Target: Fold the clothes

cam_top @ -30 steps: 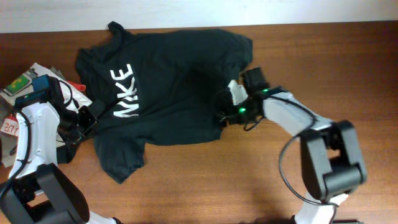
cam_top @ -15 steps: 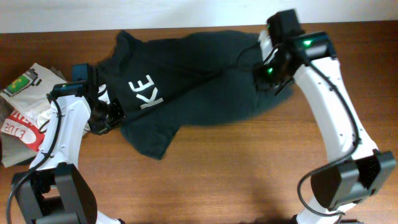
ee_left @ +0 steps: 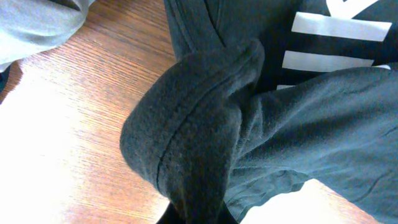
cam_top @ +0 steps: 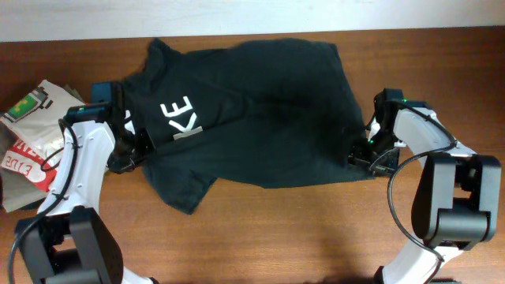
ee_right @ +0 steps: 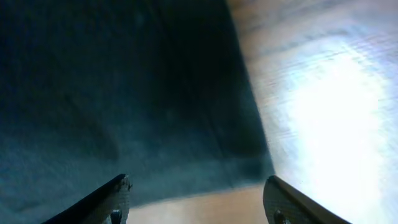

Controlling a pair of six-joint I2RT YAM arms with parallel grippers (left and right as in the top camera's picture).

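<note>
While our right gripper [ee_right: 198,183] hangs wide open and empty at the hem of the shirt [cam_top: 260,110], our left gripper [cam_top: 132,148] looks clamped on a bunched fold. The cloth stretches between them, long axis nine to three o'clock, each arm nearest its own end.

T-shirt [cam_top: 260,110]: black, white block letters [cam_top: 181,117] | table [cam_top: 316,229]: brown wood grain | left arm [cam_top: 79,170], right arm [cam_top: 430,130]: white, black joints | folded tee [cam_top: 28,102]: white, green label | printed garment [cam_top: 20,158]: red and white
</note>
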